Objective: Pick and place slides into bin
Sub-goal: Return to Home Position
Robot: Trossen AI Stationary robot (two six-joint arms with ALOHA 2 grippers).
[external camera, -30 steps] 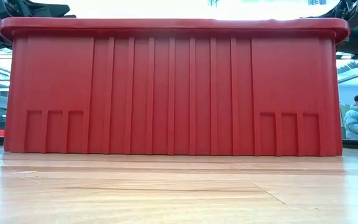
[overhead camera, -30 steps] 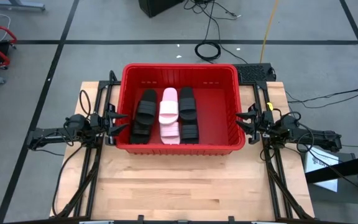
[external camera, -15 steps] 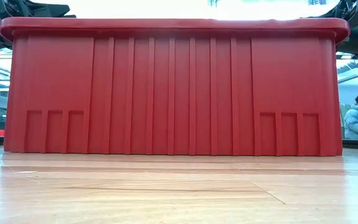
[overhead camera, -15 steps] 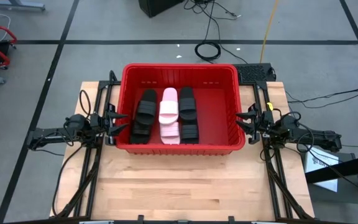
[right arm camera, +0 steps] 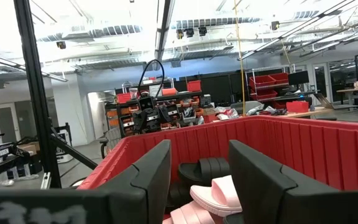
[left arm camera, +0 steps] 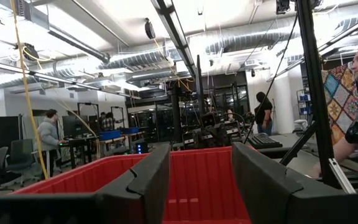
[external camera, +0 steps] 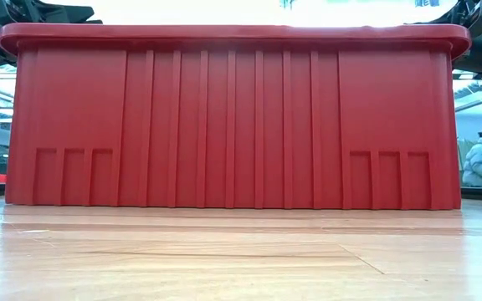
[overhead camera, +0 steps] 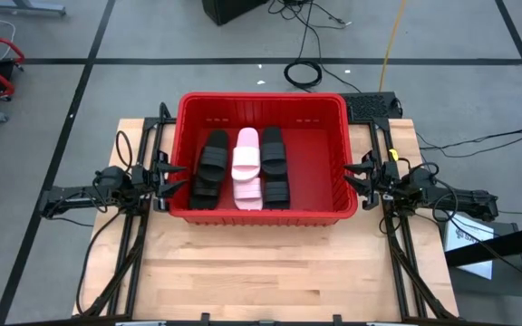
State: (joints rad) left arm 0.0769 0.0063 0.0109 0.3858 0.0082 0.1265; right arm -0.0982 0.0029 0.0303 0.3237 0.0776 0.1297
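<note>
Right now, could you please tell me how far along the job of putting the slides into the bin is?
Done, it seems: the black ribbed slide sandals and the pale pink sandals lie in three rows inside the large red plastic bin; I see none outside it. In hand: nothing; the left gripper and right gripper sit open and empty at the bin's ends. Left: probably only parking the arms.

red bin [overhead camera: 263, 97] holds black and pink slides [overhead camera: 246, 161], seemingly 6, lying in 3 rows.
</note>
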